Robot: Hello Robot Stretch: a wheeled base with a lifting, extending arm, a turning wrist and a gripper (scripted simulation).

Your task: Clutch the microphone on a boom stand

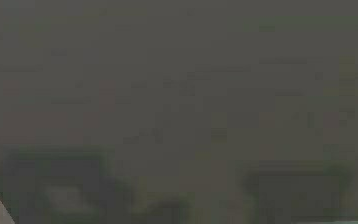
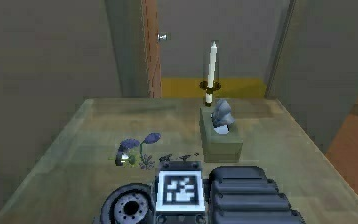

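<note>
A pale greenish-brown surface point(image 2: 77, 140) carries a tan box point(image 2: 223, 145) near its middle, and on top of the box sits a small grey, bust-like figure point(image 2: 224, 115) whose details are too small to tell. Just behind the box a tall white candle point(image 2: 213, 60) stands upright in a dark holder point(image 2: 208, 96). Beyond the surface's far edge is a grey door point(image 2: 247, 40) with a brown frame point(image 2: 148, 50), a small pale handle point(image 2: 162, 37) and a yellow strip point(image 2: 182, 87) along its foot, with grey wall point(image 2: 47, 50) at the left and reddish-brown floor point(image 2: 353, 160) at the right.

White candle point(image 2: 213, 65), tan box point(image 2: 223, 148)
</note>
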